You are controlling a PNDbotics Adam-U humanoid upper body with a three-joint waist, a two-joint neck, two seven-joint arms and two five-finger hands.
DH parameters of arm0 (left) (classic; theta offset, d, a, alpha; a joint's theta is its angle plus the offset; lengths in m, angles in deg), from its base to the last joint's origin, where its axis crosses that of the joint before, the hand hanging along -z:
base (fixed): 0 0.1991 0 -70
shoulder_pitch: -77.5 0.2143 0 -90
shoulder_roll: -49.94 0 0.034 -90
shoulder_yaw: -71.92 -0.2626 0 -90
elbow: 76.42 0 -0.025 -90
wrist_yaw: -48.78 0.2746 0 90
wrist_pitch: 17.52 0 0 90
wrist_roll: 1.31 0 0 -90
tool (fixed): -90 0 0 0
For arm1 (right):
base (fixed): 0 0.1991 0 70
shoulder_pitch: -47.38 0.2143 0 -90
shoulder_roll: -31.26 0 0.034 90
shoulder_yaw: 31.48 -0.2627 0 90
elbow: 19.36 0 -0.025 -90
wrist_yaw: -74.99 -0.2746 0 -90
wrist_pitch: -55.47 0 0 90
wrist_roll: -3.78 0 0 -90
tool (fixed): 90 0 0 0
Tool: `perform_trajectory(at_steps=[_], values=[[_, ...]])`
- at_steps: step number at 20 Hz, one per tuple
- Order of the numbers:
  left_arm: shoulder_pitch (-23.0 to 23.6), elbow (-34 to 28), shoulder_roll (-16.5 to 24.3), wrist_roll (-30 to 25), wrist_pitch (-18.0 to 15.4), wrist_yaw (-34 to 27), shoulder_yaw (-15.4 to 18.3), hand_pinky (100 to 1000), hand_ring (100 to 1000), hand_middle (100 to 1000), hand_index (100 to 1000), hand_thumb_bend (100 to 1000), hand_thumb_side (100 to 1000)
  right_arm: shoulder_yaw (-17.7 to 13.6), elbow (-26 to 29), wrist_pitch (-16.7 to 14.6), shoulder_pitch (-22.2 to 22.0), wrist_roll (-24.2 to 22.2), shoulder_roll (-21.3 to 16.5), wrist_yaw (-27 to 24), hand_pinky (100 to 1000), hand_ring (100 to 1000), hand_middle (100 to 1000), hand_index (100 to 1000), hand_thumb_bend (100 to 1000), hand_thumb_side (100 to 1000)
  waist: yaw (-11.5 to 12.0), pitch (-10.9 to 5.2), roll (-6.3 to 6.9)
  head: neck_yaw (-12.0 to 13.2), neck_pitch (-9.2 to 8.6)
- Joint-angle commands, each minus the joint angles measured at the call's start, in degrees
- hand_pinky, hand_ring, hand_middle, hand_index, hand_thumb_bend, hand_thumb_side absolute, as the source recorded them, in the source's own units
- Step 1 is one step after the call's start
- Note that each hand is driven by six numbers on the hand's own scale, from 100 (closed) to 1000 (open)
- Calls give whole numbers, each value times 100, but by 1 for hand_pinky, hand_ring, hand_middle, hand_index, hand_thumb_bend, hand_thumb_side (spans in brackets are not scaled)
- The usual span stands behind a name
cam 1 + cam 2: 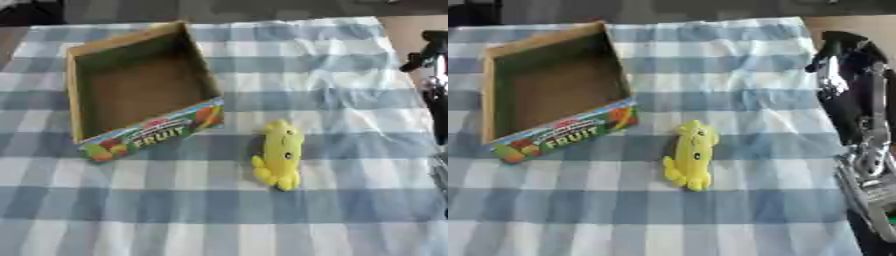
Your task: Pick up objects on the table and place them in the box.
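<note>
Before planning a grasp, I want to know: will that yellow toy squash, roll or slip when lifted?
The yellow toy looks plush, so it probably squashes and weighs little. It lies flat and elongated on the checked cloth, so rolling seems unlikely.

right arm point(859, 130): cut by right edge, robot hand visible at lower right in right eye view | box point(140, 85): small print above "FRUIT" too blurred to read | yellow toy point(280, 152): face details blurred | table point(737, 210): cut at lower edge

box point(140, 82): brown card, front panel green with red and yellow fruit print, yellow "FRUIT" | toy point(280, 154): yellow, dark eye dots | tablecloth point(306, 75): blue-white check | right arm point(859, 125): black, silver
</note>
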Motion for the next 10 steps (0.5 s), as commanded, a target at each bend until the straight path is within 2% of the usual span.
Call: perform_trajectory(at_steps=[1, 5, 7, 10], values=[[-31, -115, 64, -12, -18, 5, 17, 636, 663, 652, 876, 100, 696, -30, 117, -22, 22, -20, -119, 8, 733, 485, 452, 717, 100, 545, 0, -122, -5, 15, -30], [-36, -115, 71, -16, -18, 1, 12, 636, 663, 652, 876, 100, 696, -3, 117, -44, 56, -29, -261, 30, 734, 494, 461, 728, 100, 574, 8, -128, -9, 65, -31], [-35, -115, 78, -20, -16, 1, 7, 636, 663, 652, 876, 100, 696, 9, 117, -64, 82, -38, -473, 238, 740, 508, 475, 746, 100, 634, 9, -134, -14, 94, -20], [-36, -115, 91, -32, -14, -2, -4, 636, 664, 652, 876, 100, 696, 100, 117, -40, 143, -68, -924, 835, 750, 535, 503, 779, 100, 787, 16, -144, -24, 114, -16]])
